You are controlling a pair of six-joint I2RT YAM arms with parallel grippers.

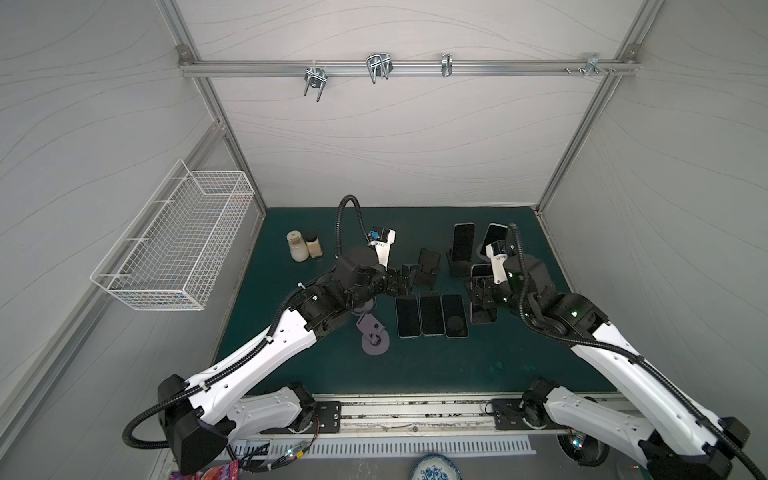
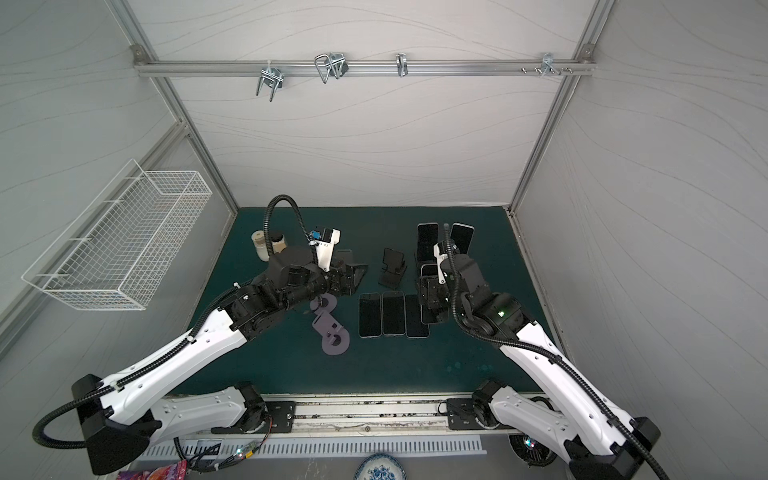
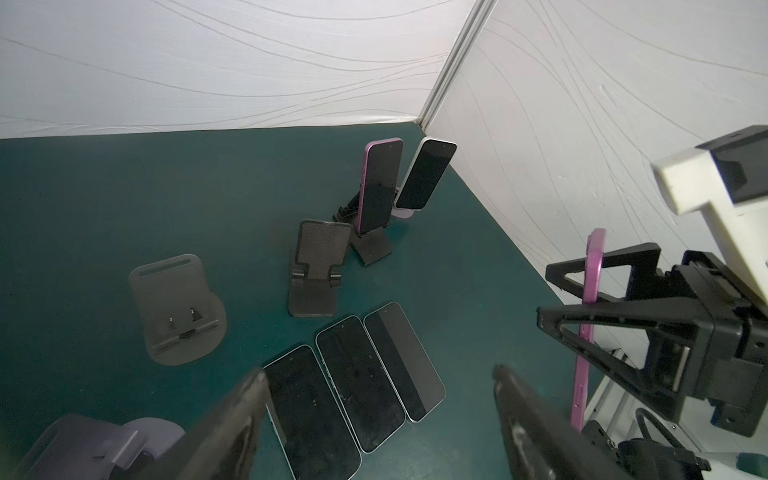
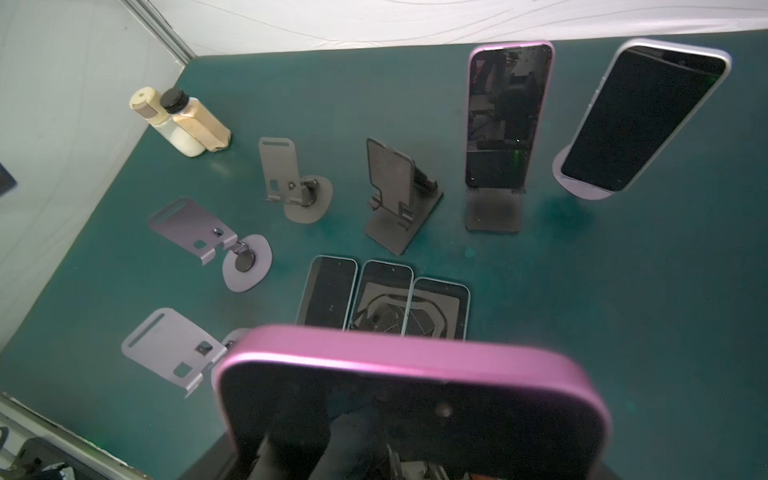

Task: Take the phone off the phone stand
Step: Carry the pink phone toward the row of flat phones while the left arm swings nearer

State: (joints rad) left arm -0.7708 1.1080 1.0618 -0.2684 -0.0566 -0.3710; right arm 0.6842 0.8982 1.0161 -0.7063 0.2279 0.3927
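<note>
In both top views my right gripper (image 1: 482, 296) sits near the worktop's (image 1: 415, 374) right edge, clamped on the phone (image 1: 484, 316), just right of the flat phones (image 1: 432, 313) lying in a row; my left gripper (image 1: 409, 275) hangs over the middle beside an empty stand (image 1: 428, 270), holding nothing; two stood phones (image 1: 463, 243) lean on stands toward the far right corner.

From the left wrist, my left gripper (image 3: 379, 372) is partly open, with only air between its fingers (image 3: 232, 415); beyond it my right gripper (image 3: 584, 297) has the phone (image 3: 594, 249) upright and edge-on, one finger on either side about mid-length; no stand touches it, so I judge it freed.

From the right wrist the phone (image 4: 415, 374) fills the near field, pink frame around dark glass; my own fingers are hidden beneath it.

I expect a stiff slab with no give; the glass is breakable and the frame smooth, likely slippery; it seems heavy enough to pivot if I held it near one end; mid-length on the frame is where I would keep hold, firm but not crushing, and I would lay it flat rather than drop it.
</note>
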